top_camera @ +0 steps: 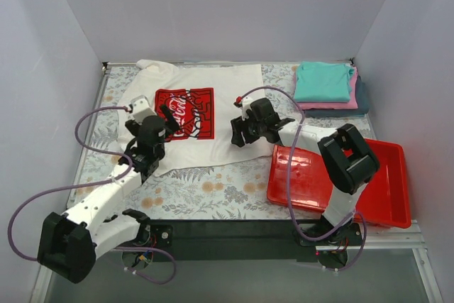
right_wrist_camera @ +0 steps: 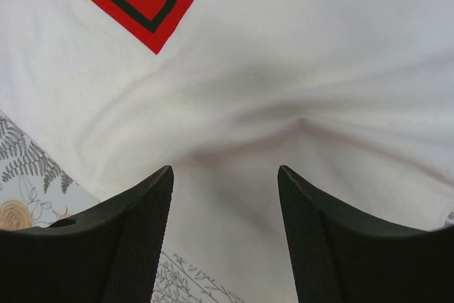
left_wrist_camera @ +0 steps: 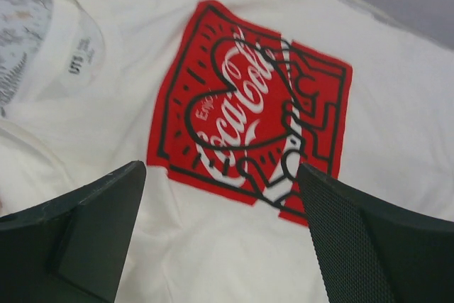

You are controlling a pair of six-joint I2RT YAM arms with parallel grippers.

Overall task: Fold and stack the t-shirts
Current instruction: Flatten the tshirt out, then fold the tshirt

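The left end effector (left_wrist_camera: pixel 220 168) hangs with its jaws wide apart over the red logo (left_wrist_camera: pixel 248 111) of the white t-shirt (left_wrist_camera: pixel 397 90) and grips nothing. The right end effector (right_wrist_camera: pixel 223 169) is apart too, low over the shirt's near right part, with nothing visibly clamped (whether its tips press the cloth I cannot tell).

If either one closed here, in the middle of the panel, it would probably pinch a bunch of cloth rather than an edge. The fold would then come out crooked, or the whole shirt would drag. A pucker (right_wrist_camera: pixel 298 122) just ahead of the right fingertips could also get folded in as a crease. The right arm's elbow hangs over the red tray (top_camera: pixel 397 207), so a wide swing might knock it.

The shirt lies spread print up in the far left part of the surface (top_camera: pixel 206 189), collar toward the left edge and cloth reaching the far edge. The folded stack (top_camera: pixel 323 81) sits in the far right corner, well apart from it. Open room for moving is along the near edge, left of the tray, and between shirt and stack.
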